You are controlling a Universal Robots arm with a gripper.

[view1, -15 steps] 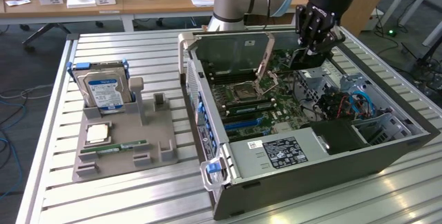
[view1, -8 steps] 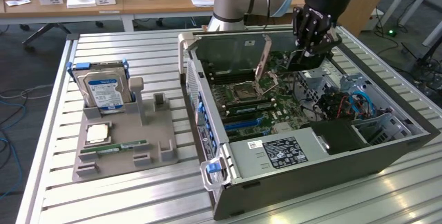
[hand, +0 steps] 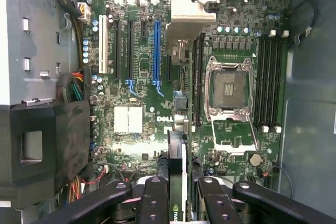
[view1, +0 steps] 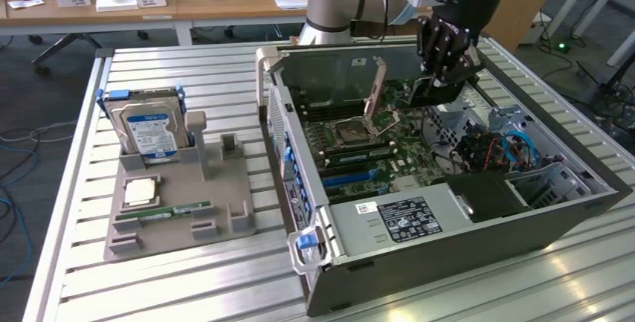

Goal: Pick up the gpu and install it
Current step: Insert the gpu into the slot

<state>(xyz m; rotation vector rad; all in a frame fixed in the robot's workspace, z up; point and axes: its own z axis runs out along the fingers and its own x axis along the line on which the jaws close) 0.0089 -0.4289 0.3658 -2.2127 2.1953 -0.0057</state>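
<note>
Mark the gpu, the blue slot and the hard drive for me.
gpu (hand: 176, 156): wrist view, its dark edge.
blue slot (hand: 156, 51): wrist view, mid-length.
hard drive (view1: 147, 127): exterior view, its label.

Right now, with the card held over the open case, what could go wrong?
1. The gpu, gripped edge-on in the gripper, looks offset from the long blue slot, so it might land on the motherboard instead.
2. The raised CPU socket lever stands near the gripper and could snag.
</note>
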